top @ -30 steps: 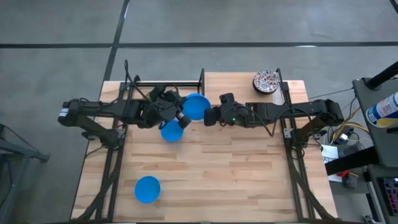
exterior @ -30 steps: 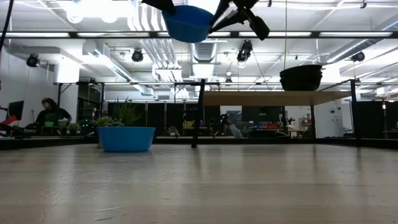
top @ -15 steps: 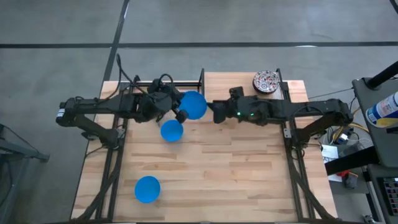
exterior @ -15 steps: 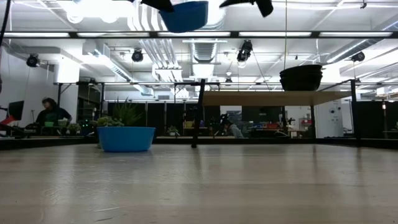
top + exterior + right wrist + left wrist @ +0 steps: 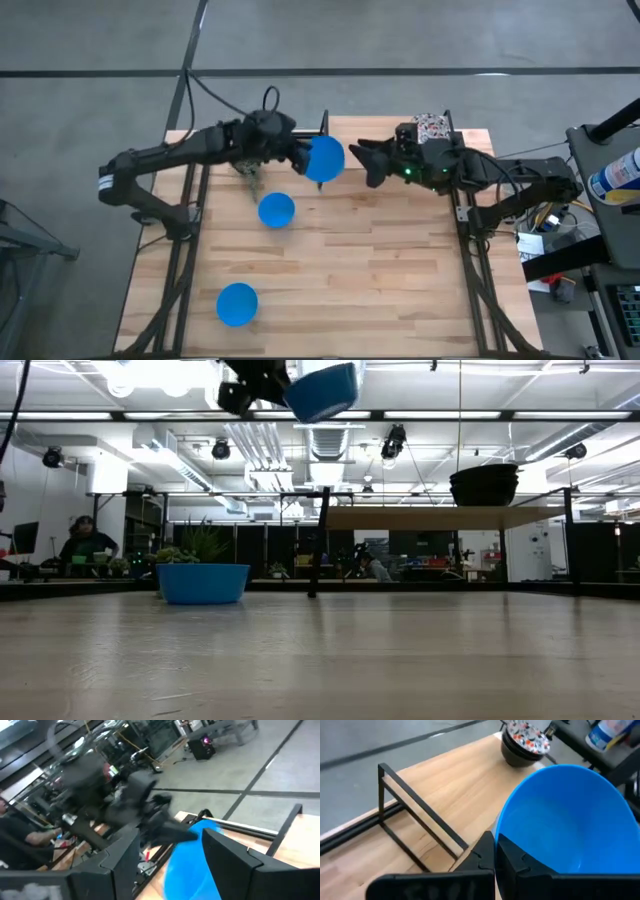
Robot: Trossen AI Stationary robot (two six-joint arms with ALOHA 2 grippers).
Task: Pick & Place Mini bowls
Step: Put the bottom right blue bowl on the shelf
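Observation:
My left gripper (image 5: pixel 298 158) is shut on a plain blue mini bowl (image 5: pixel 324 158), held high above the far middle of the table and tipped (image 5: pixel 322 390). My right gripper (image 5: pixel 366 162) stands open just to the right of that bowl, apart from it; the bowl (image 5: pixel 192 862) shows beyond its spread fingers. Two more blue mini bowls rest on their bases on the table, one (image 5: pixel 276 210) below the left gripper and one (image 5: pixel 237 303) near the front left. The floral mini bowls (image 5: pixel 522 740) (image 5: pixel 430 125) sit at the far right, partly behind the right arm. My left gripper pinches the blue bowl's rim (image 5: pixel 496 836) between its two fingers, one finger (image 5: pixel 520 865) inside the bowl and one outside against the wall. The fingers come at it from the table's left. The bowl is lifted clear and tilted.
A black metal rack (image 5: pixel 270 132) stands along the far edge of the table, behind the left arm. Black side frames run down both sides of the wooden top (image 5: pixel 380 290), whose middle and near right are bare wood. A person (image 5: pixel 85 545) sits far back in the room.
My right gripper has opened and let go of the blue bowl, then drawn back toward the table's right and far edge. My left gripper, still shut on the rim, has gone toward the far edge with the bowl, which has tipped.

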